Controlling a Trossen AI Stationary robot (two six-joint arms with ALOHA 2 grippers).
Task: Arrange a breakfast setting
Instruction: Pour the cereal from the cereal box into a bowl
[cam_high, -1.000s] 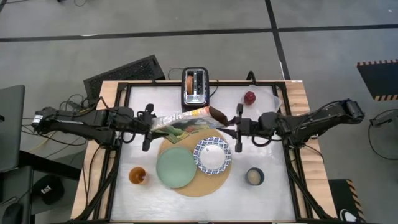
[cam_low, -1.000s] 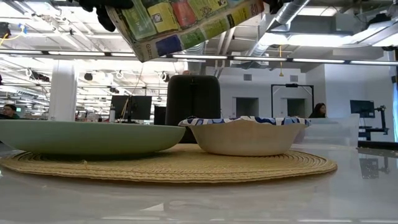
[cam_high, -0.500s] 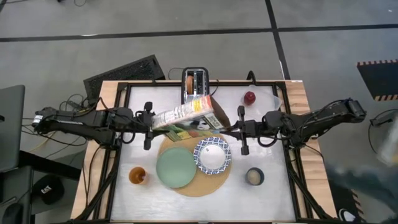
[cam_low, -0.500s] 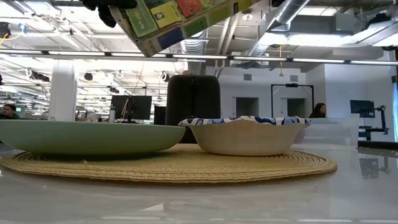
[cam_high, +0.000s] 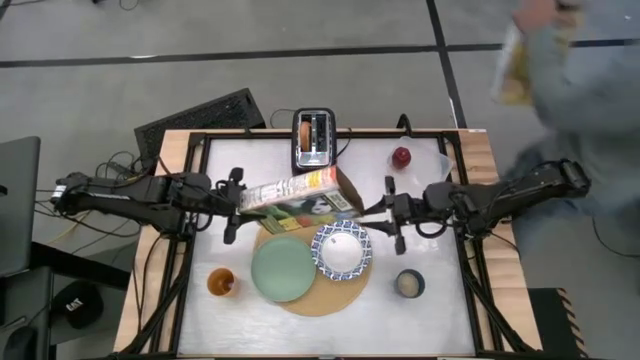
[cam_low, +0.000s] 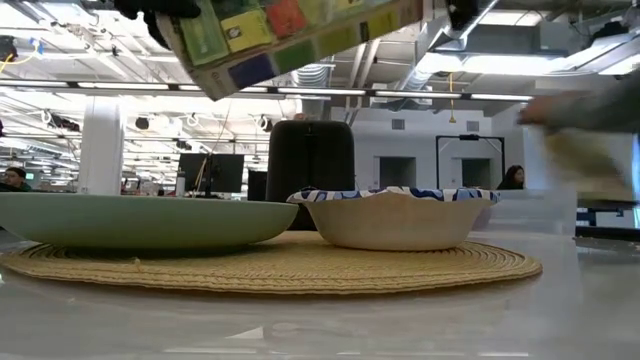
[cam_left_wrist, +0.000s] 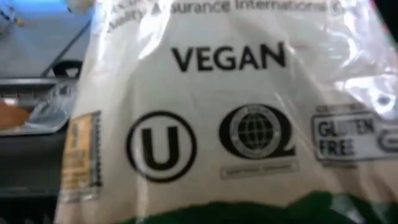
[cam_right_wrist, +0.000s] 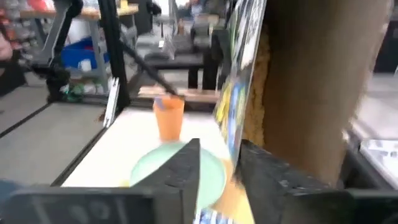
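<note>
The panda-printed cereal box (cam_high: 300, 192) hangs lengthwise over the round tan mat's far edge (cam_high: 330, 295), between my two grippers. In the low view the box (cam_low: 290, 30) tilts, its left end lower. My left gripper (cam_high: 238, 197) is at its left end and my right gripper (cam_high: 378, 210) at its open right end. On the mat sit the pale green plate (cam_high: 282, 270) and the patterned bowl (cam_high: 342, 250). The orange-drink glass (cam_high: 221, 283) stands near left, the dark mug (cam_high: 409, 285) near right, the red apple (cam_high: 401, 157) far right. The spoon is not in view. My left gripper is shut on the box's left end (cam_high: 250, 196), coming level from the table's left. The box's printed panel (cam_left_wrist: 236, 124) fills its wrist view and hides the fingers. The box is lifted clear of the table. My right gripper has the printed edge of the box's open end (cam_right_wrist: 231, 134) between its two fingers (cam_right_wrist: 186, 165), coming level from the table's right.
The black toaster (cam_high: 314, 140) stands at the far edge with something brown in one slot. A person (cam_high: 570, 70), blurred, is beyond the table's far right corner with a yellow thing in hand. Bare white table lies along the near edge.
The box has kept a narrow printed side up, and has shifted a little toward the table's left. My right gripper has turned and drawn slightly right. A person has come in at the far right.
</note>
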